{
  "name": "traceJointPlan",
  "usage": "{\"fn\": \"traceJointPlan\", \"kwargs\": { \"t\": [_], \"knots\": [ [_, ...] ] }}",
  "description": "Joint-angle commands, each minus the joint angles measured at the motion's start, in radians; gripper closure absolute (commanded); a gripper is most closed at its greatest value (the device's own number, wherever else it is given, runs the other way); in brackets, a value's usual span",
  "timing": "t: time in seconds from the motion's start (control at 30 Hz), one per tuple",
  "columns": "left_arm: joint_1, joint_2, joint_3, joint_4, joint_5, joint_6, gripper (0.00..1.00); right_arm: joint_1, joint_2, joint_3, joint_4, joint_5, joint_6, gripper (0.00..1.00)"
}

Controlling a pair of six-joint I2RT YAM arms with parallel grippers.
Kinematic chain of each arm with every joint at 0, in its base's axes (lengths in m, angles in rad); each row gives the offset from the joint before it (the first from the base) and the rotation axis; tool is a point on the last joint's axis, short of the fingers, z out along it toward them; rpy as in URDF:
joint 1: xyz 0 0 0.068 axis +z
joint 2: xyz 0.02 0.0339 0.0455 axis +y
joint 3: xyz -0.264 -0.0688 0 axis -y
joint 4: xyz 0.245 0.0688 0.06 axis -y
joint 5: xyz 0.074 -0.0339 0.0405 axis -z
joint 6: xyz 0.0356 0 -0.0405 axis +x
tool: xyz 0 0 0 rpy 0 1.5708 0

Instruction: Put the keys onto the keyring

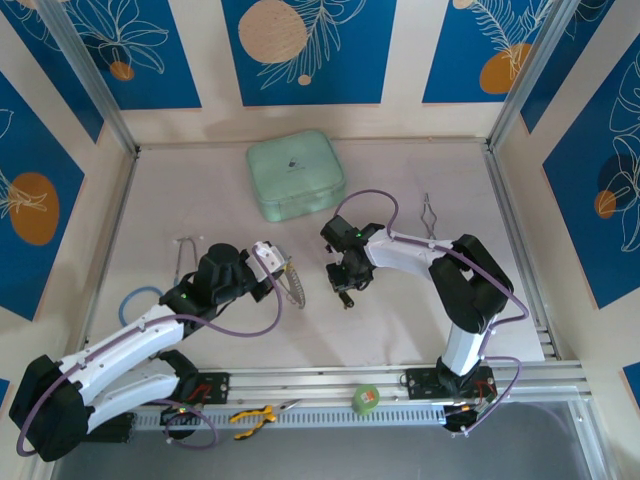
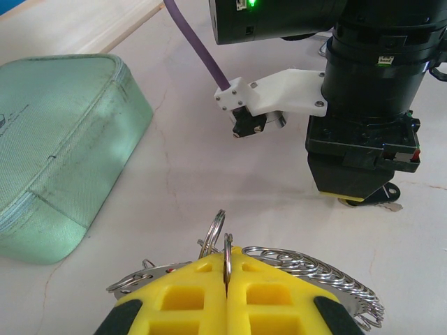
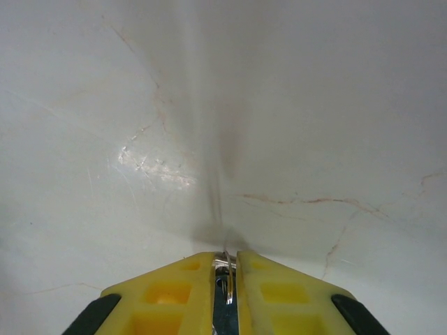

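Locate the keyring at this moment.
In the top view, the keyring is left of centre, pinched by the left gripper, below the mint-green case and left of the right gripper.

The 2 arms, the left arm (image 1: 120, 350) and the right arm (image 1: 400, 250), have white links between black joint housings. A purple cable (image 1: 250, 328) loops along each. A green light (image 2: 251, 3) glows on a black housing. A white bracket (image 2: 286, 94) carries small screws. The left tool (image 2: 227, 259) and the right tool (image 3: 225, 264) have yellow fingers (image 2: 185, 303) with square pockets and black corners.
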Motion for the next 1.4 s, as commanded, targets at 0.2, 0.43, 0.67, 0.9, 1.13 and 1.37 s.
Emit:
{"fn": "traceJointPlan", "kwargs": {
  "t": [0.2, 0.43, 0.67, 0.9, 1.13, 1.37],
  "knots": [
    [-0.01, -0.004, 0.027, 0.015, -0.004, 0.022, 1.0, 0.008, 0.01, 0.025, -0.03, -0.02, -0.005, 0.85],
    [-0.01, -0.004, 0.027, 0.013, -0.004, 0.023, 1.0, 0.011, 0.023, 0.03, -0.036, -0.021, -0.008, 0.85],
    [-0.01, -0.004, 0.026, 0.013, -0.003, 0.023, 1.0, 0.015, 0.029, 0.033, -0.042, -0.019, -0.008, 0.87],
    [-0.01, -0.006, 0.027, 0.012, -0.005, 0.024, 1.0, 0.015, 0.034, 0.034, -0.045, -0.019, -0.007, 0.89],
    [-0.01, -0.008, 0.027, 0.01, -0.005, 0.026, 1.0, 0.016, 0.041, 0.036, -0.045, -0.022, -0.009, 0.89],
    [-0.01, -0.007, 0.027, 0.01, -0.005, 0.028, 1.0, 0.016, 0.043, 0.037, -0.048, -0.022, -0.009, 0.93]
  ]
}}
